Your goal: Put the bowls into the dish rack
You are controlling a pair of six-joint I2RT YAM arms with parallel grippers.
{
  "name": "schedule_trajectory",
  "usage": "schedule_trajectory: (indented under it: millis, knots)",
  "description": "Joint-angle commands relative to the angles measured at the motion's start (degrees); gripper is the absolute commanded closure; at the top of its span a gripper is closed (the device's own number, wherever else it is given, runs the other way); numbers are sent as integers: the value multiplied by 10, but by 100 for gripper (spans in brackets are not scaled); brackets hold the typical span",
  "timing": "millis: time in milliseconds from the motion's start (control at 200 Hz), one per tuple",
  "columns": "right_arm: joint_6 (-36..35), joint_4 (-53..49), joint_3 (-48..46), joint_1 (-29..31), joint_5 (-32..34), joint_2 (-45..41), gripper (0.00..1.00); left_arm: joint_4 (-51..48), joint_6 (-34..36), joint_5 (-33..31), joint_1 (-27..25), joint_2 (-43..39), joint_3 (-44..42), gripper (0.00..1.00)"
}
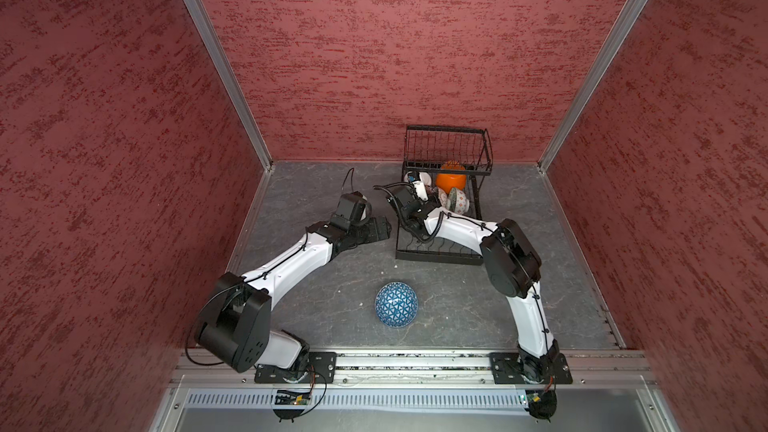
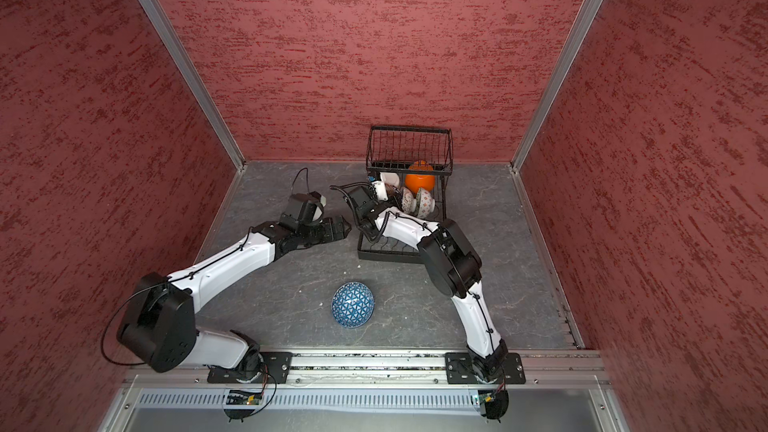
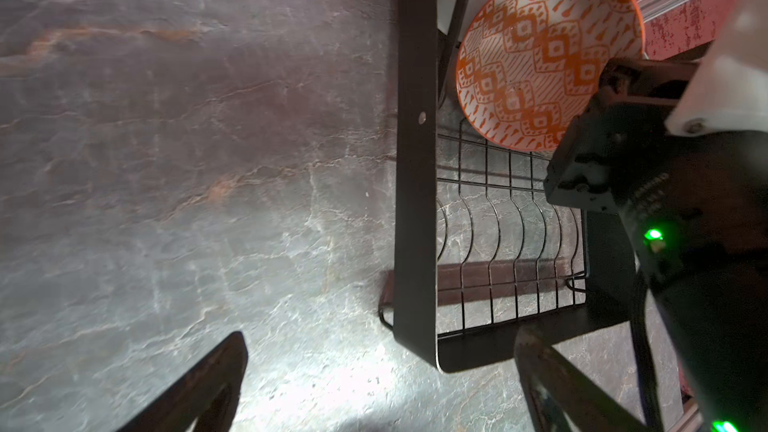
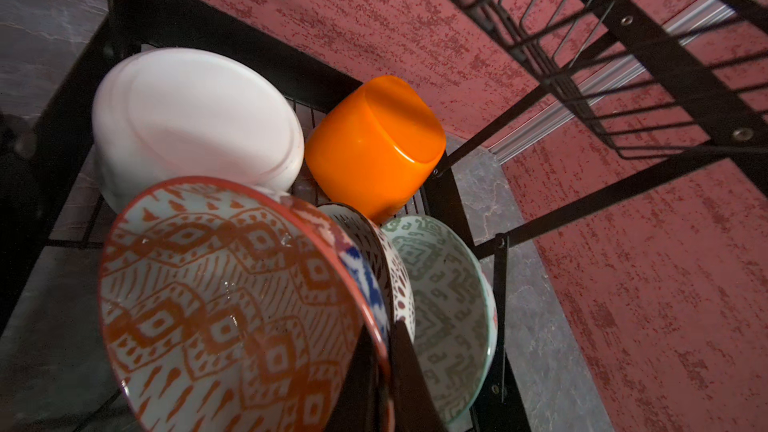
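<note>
The black wire dish rack (image 1: 436, 258) (image 2: 388, 257) stands at the back right. Its lower tier holds a plain orange bowl (image 1: 451, 180) (image 4: 374, 147), a white bowl (image 2: 390, 179) (image 4: 195, 118) and a grey-green patterned bowl (image 4: 449, 309). My right gripper (image 4: 384, 334) reaches into the rack, shut on the rim of a red-and-white bowl (image 4: 216, 305) (image 3: 540, 60) that stands on edge. A blue patterned bowl (image 1: 396, 305) (image 2: 353, 305) stands upright on the table in front. My left gripper (image 1: 380, 228) (image 3: 382, 336) hangs open and empty beside the rack's left edge.
Two more patterned bowls (image 4: 370, 280) are wedged between the red-and-white and grey-green ones. The rack's raised upper basket (image 1: 446, 147) overhangs its back half. Red walls close in on three sides of the grey stone tabletop (image 1: 332, 276).
</note>
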Motion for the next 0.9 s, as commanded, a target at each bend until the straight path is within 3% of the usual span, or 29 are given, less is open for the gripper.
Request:
schedule_trajectory:
  millis: [0,336,897]
  knots:
    - [40,-11,-4,-7,-7,-43,100,23,11,19,-13,26,19,0]
    - [69,-39,-6,-17,-68,-63,100,59,11,72,-50,109,55,3]
    - [73,-42,-21,-17,-74,-83,100,59,14,83,-111,171,104,5]
